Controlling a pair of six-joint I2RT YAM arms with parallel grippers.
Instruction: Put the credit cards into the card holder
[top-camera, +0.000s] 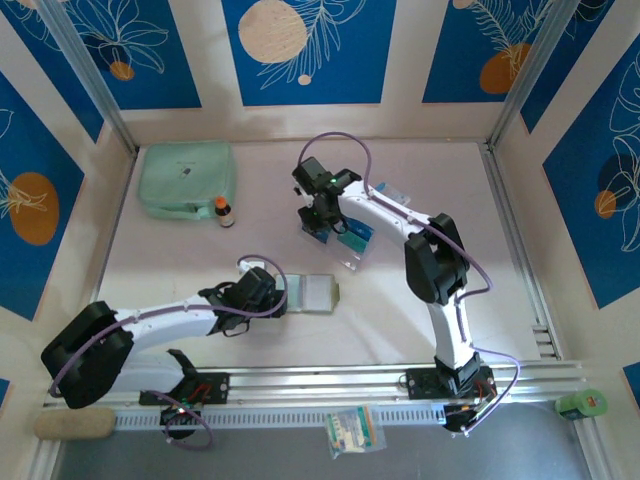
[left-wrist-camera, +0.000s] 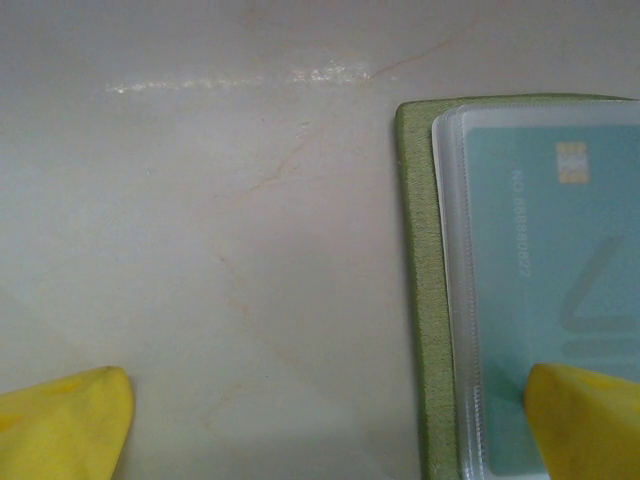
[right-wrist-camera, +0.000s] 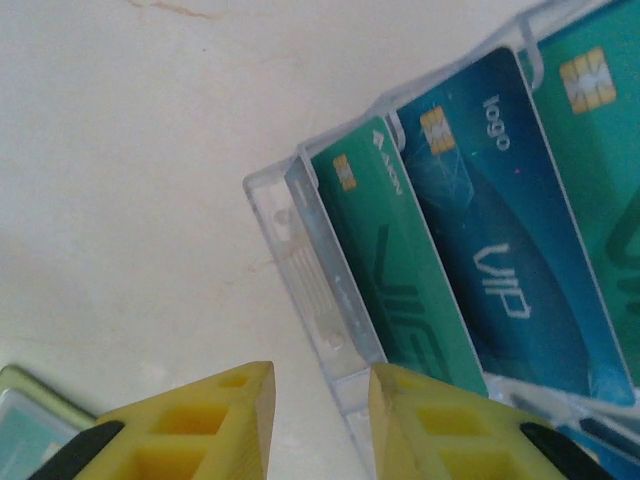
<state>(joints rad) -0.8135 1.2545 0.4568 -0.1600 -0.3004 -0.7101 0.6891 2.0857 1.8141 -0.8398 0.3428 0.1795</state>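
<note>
The card holder (top-camera: 318, 292) lies open and flat in mid-table, olive-green (left-wrist-camera: 417, 260) with a clear pocket (left-wrist-camera: 462, 300) that holds a teal card (left-wrist-camera: 560, 270). My left gripper (top-camera: 282, 297) is open wide at its left edge; one yellow fingertip (left-wrist-camera: 585, 420) lies over the pocket, the other (left-wrist-camera: 70, 420) over bare table. More credit cards stand in a clear tiered stand (top-camera: 340, 240): green (right-wrist-camera: 400, 270), blue (right-wrist-camera: 490, 230) and teal (right-wrist-camera: 600, 130). My right gripper (right-wrist-camera: 322, 385) hovers at the stand's front corner (right-wrist-camera: 320, 300), jaws narrowly apart, gripping nothing.
A mint-green zip pouch (top-camera: 186, 178) and a small orange-capped bottle (top-camera: 225, 211) stand at the back left. A white-and-blue packet (top-camera: 354, 431) lies on the front ledge and a green roll (top-camera: 582, 404) at the front right. Metal rails run along the near edge.
</note>
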